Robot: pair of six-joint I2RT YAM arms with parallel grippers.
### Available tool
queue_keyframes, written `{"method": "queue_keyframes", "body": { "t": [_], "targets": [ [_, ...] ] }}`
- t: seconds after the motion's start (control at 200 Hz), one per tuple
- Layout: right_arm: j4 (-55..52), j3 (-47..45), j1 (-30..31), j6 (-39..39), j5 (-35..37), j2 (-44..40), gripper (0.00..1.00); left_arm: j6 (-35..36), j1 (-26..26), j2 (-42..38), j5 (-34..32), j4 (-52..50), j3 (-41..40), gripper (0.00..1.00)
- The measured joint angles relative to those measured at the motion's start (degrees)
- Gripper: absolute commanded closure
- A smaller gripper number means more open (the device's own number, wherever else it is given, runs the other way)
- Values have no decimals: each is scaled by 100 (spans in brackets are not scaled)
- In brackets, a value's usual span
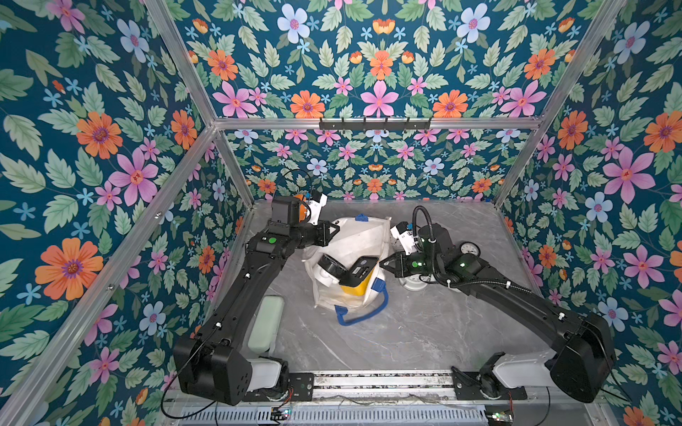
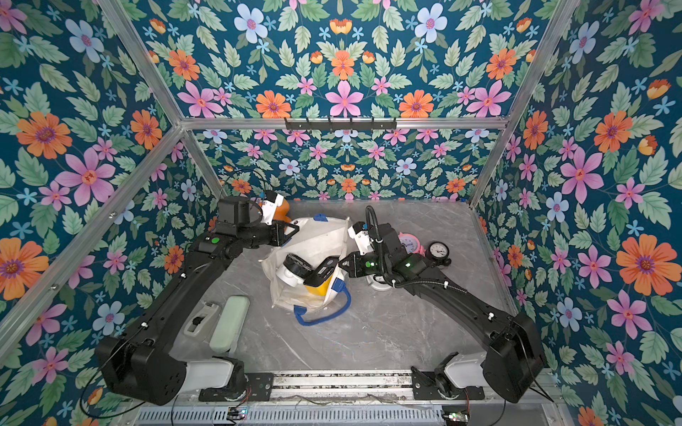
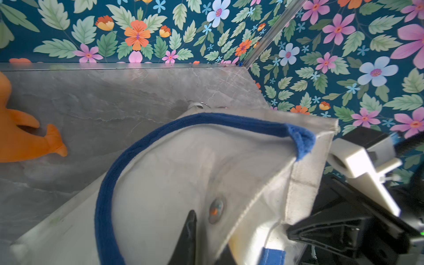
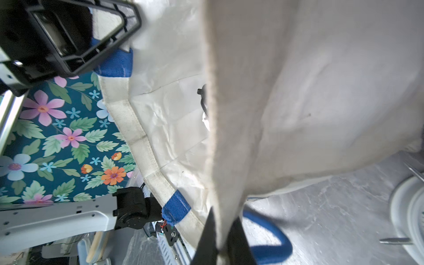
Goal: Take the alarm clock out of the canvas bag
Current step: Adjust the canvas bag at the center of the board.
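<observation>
— Is the alarm clock (image 1: pixel 329 266) out yet?

— Not by my reckoning. Starting from the left, the left tool (image 1: pixel 331 231) is at the far-left rim of the canvas bag (image 1: pixel 360 238). One finger (image 3: pixel 187 238) lies on the cloth and its mate is hidden behind it, so I can't tell whether it pinches or is slack. The bag sits mid-table with its mouth gaping. In it lies a round, black-faced, white-bodied thing, which is my guess for the clock, though I can't be sure. A black-and-yellow box (image 1: pixel 360 274) touches it. The right tool (image 4: pixel 224 216) is clenched on the bag's right rim, with cloth between its fingers (image 4: pixel 206 243).

— So what's left?

— The whole lift, I'd say. One tool has to quit the rim, reach in, grasp the clock and carry it out.

— Is there room to set it down?

— Along the left edge a green case (image 1: pixel 266 324) lies beside the left arm, and an orange plush toy (image 3: pixel 20 137) sits by the far-left corner. The front middle of the table (image 1: pixel 406 332) is bare past the blue handle loop (image 1: pixel 342 321). Toward the right edge it's crowded, with a white round thing (image 1: pixel 412 283) under the right arm, a pink clock (image 2: pixel 409 243) and a black dial (image 1: pixel 469 250).
</observation>
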Motion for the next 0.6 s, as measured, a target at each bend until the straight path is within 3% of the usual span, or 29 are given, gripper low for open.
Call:
{"method": "queue_keyframes", "body": {
  "t": [0.155, 0.275, 0.375, 0.6],
  "targets": [
    [-264, 236, -17, 120, -186, 24, 100, 304, -2, -15, -339, -337, 15, 56],
    [-306, 317, -37, 212, -317, 50, 100, 544, -57, 55, -671, -614, 28, 54],
    [-313, 341, -55, 269, -402, 52, 100, 756, -157, 170, -1008, -824, 72, 61],
    [-308, 155, -50, 262, -566, -2, 100, 1064, -356, 310, -1821, -970, 177, 93]
  ]
}}
